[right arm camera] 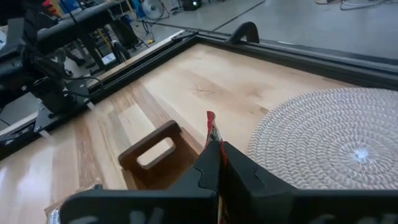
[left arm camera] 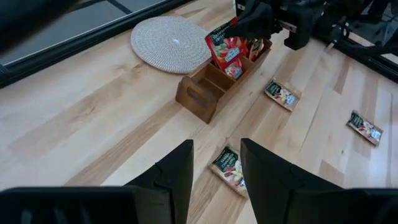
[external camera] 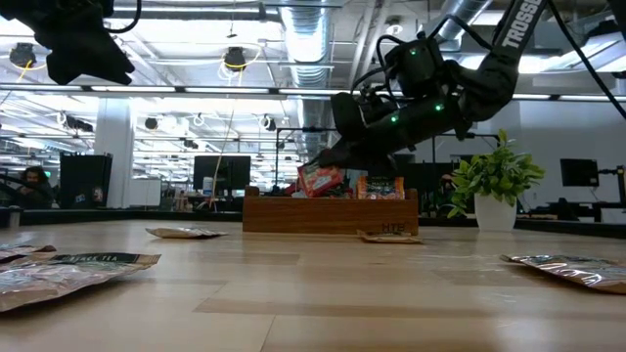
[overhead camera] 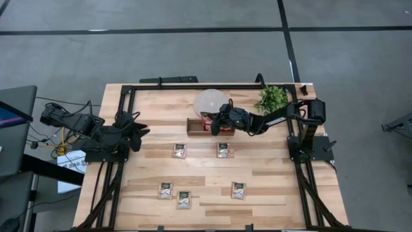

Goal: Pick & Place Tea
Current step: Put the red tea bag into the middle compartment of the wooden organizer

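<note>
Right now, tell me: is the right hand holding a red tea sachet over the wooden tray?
Yes, the right hand pinches a red tea sachet above the wooden tray.

Two dark arms [overhead camera: 270, 118] — black cabling, green lights, seemingly white lettering.

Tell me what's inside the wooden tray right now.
The wooden tray holds red tea sachets in its far compartments. The right gripper, shut on another red sachet, holds it over the tray. The near compartment looks empty. The arm covers the far end.

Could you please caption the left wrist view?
Right gripper holds a red square tea sachet above the brown wooden tray.
</note>
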`<state>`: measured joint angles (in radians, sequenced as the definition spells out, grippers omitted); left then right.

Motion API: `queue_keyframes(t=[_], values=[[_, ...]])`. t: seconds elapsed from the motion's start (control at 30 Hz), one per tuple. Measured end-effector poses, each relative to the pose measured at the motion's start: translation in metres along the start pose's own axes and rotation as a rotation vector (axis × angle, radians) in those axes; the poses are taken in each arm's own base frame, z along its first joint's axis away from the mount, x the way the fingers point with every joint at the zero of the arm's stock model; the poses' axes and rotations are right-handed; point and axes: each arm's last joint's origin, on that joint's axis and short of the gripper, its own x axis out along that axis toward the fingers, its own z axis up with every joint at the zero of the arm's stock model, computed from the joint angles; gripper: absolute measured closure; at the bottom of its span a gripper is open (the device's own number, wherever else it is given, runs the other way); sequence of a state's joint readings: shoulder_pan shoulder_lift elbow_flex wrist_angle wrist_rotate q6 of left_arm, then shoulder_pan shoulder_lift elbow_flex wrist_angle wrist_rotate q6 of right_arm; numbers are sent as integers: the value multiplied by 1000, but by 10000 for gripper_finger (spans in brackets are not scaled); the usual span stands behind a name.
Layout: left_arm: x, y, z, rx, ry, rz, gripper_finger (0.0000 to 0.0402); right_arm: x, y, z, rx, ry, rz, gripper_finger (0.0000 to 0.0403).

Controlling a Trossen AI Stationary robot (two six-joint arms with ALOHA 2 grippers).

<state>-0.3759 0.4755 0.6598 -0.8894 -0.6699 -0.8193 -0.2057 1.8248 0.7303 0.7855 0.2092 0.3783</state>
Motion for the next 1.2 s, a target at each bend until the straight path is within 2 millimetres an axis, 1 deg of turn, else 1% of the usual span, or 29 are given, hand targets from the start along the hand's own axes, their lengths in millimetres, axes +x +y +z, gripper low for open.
queue_keyframes(t=[0.13, 0.43, 0.6, 0.73, 0.87, 0.97, 1.07, 1.2], values=[[0, 0, 0, 6, 8, -3, 278, 0, -3, -1, 4, 21, -15, 391], [0, 1, -1, 16, 16, 5, 278, 0, -3, -1, 27, 20, -14, 309], [0, 1, -1, 16, 17, 6, 278, 0, -3, -1, 14, 20, -14, 292], [0, 2, -2, 20, 20, 10, 278, -3, -1, 3, 13, 11, -11, 296], [0, 2, -2, 21, 21, 11, 278, -8, 0, 9, -20, 30, -17, 312], [0, 2, -2, 22, 21, 12, 278, -12, 0, 11, -33, 59, -35, 330], [0, 2, -2, 22, 21, 12, 278, -10, 1, 12, -58, 104, -51, 353], [0, 2, -2, 21, 21, 12, 278, -3, 14, 24, -156, 168, -53, 392]])
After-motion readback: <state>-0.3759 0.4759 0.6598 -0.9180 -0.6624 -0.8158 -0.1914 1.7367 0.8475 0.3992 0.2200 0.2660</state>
